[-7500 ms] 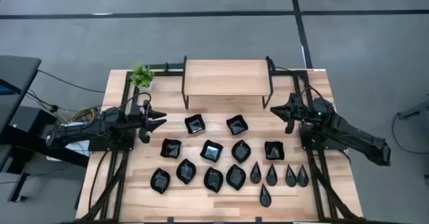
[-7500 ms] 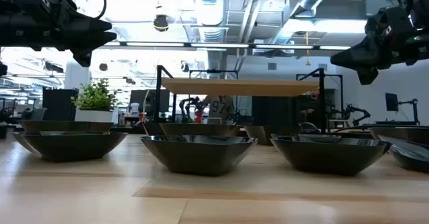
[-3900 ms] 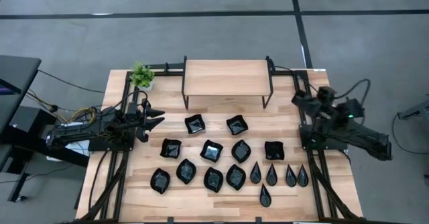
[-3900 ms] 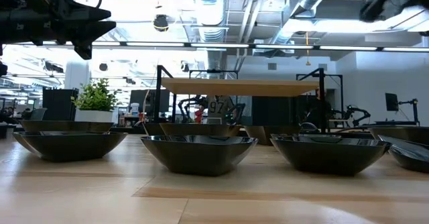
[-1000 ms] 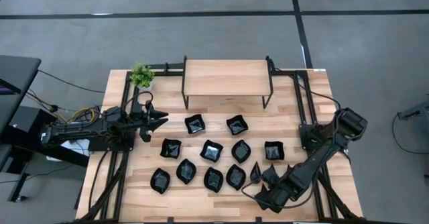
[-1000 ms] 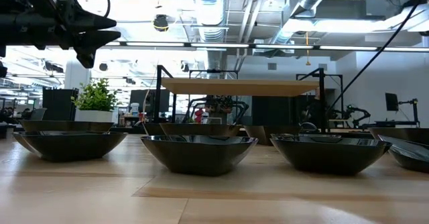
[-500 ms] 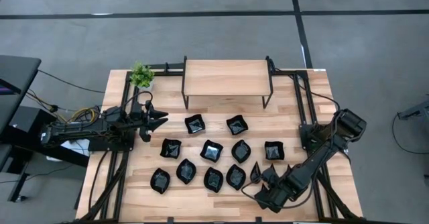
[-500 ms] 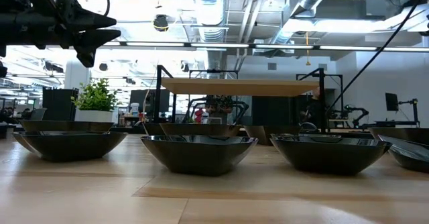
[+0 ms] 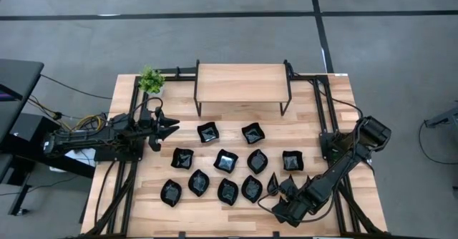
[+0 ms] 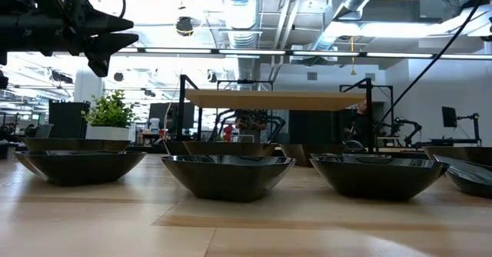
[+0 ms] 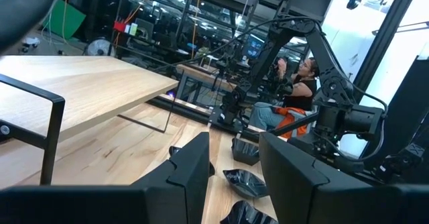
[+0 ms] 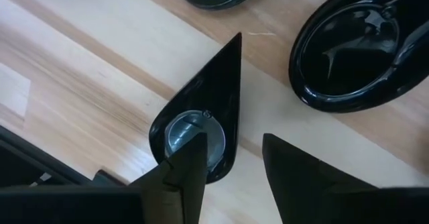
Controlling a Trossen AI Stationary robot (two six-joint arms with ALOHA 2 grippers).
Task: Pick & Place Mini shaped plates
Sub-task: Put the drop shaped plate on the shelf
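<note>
On the light wood-plank bench (image 9: 143, 203) the mini shaped plates (image 9: 225, 160) sit in loose rows in front of a low wooden shelf (image 9: 242, 82) on black legs: wavy-edged squares nearest the shelf, leaf shapes below them, teardrops toward the front right. A small green plant (image 9: 151, 79) stands at the back left corner, just beside the shelf.

The right end effector (image 9: 280, 196) is down low at the front right of the bench, right among the teardrop plates. Its wrist camera shows 1 teardrop plate (image 12: 199, 121) directly under it, point aimed away from the fingers, rounded end lying partly between the 2 dark fingers (image 12: 184, 167). The fingers are spread with a clear gap and have nothing in them. Another teardrop plate (image 12: 355, 49) lies just beside the teardrop.

The left end effector (image 9: 166, 128) hovers at the left side of the bench, level with the back row of plates, fingers parted and empty, pointing across toward the shelf.

Floor around the bench is grey with dark lines. From bench height the room behind looks like a big open lab: exposed ducts and pipes overhead, bright strip lights, more robot rigs. A person (image 11: 295, 93) sits at another rig in the background.
</note>
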